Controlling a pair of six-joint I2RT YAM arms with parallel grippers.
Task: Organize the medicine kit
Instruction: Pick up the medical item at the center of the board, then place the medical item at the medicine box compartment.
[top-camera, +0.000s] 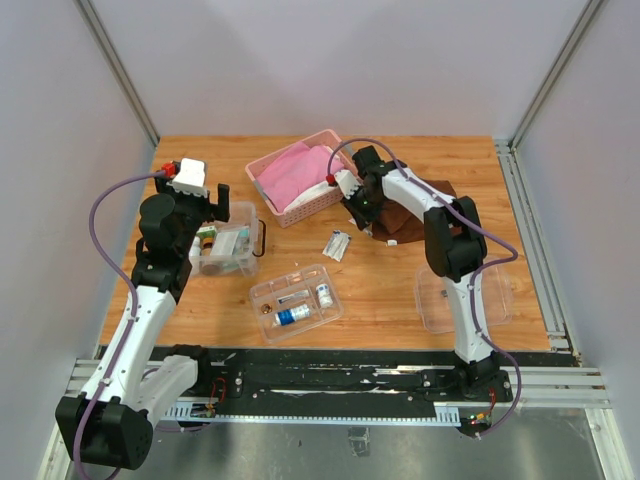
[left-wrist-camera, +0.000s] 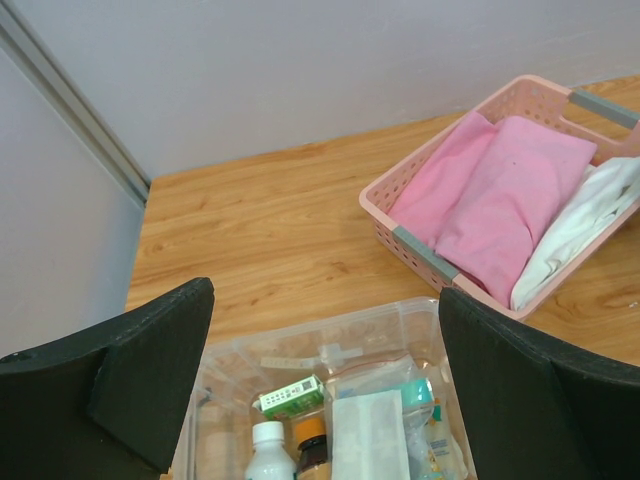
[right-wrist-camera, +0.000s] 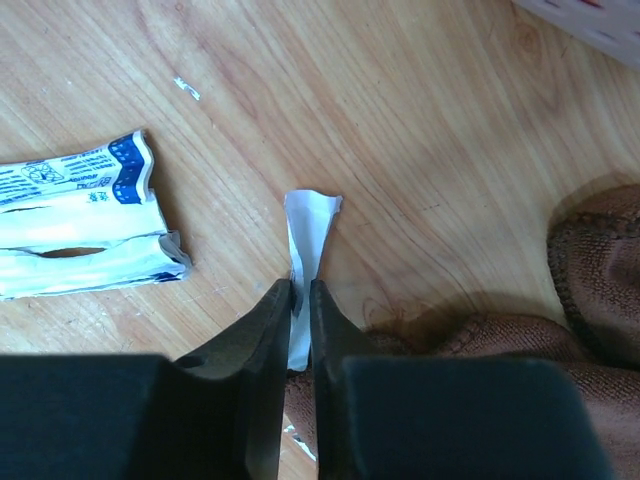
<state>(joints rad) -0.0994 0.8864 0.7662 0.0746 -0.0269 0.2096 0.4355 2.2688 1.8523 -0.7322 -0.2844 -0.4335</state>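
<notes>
White scrap (right-wrist-camera: 310, 225) in nearly-closed right claw (right-wrist-camera: 300, 288)

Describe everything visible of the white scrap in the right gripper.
The white scrap is a small thin strip, papery or film-like, with no print showing. Its free end flares wide with a ragged edge; it narrows and creases toward the right gripper, whose dark jaws are closed about its middle, the lower part still showing between them. It juts out over the wooden table; whether it touches the wood cannot be told. It is clear of the torn blue-and-white packet, but its lower end reaches the edge of the brown cloth in view.
</notes>
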